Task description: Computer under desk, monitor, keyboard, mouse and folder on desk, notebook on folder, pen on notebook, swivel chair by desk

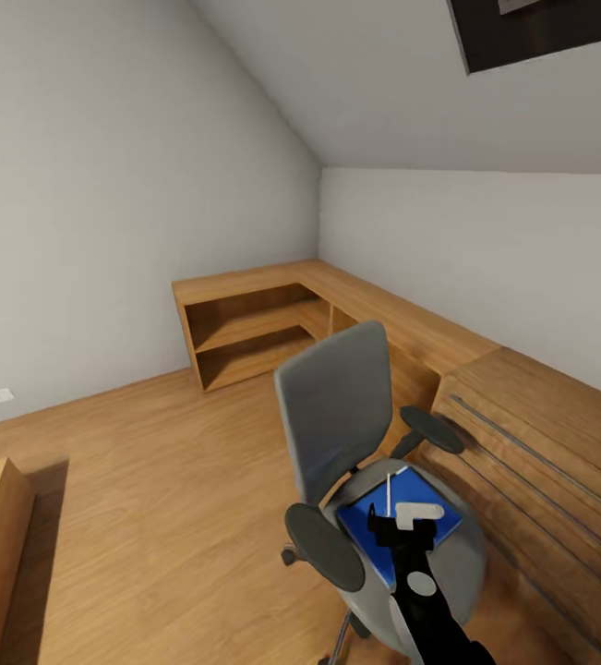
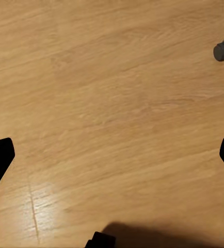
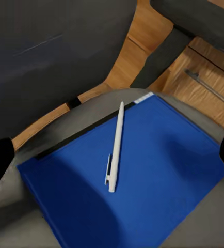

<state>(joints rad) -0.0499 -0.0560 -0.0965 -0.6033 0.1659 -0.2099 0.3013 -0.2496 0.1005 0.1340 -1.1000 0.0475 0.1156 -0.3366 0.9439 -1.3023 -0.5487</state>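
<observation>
One right end effector (image 1: 409, 519) hangs spread wide and empty just above the folder (image 3: 143, 175), which lies on the swivel chair (image 1: 337, 406) seat with a pen (image 3: 115, 147) on top. Lifting the folder looks next, probably pen first.
</observation>
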